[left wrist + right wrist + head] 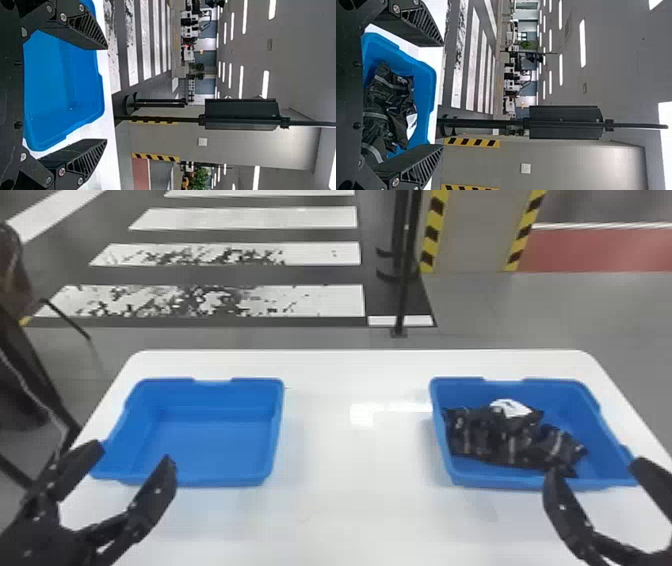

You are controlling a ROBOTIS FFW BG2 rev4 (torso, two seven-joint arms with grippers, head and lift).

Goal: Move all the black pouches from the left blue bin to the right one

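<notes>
Black pouches are found heaped in the right blue bin, spread from its left wall across the middle toward the near side. The heap is crossed by pale grey bands; a white piece is seen at its far side. Pouches are overlapped, so their count cannot be told.

The left blue bin is set well apart on the same white tabletop, its plain inner floor and walls exposed to view.

The left gripper is seen at the near left part of the left bin, fingers spread wide, nothing held. The right gripper is seen at the near right part of the right bin; its fingers are likewise parted, nothing gripped. In the right wrist view, pouches are seen beyond the gap between them.

Beyond the tabletop, the floor is marked with white stripes; a black pole is stood beside a grey column edged in yellow and black.
</notes>
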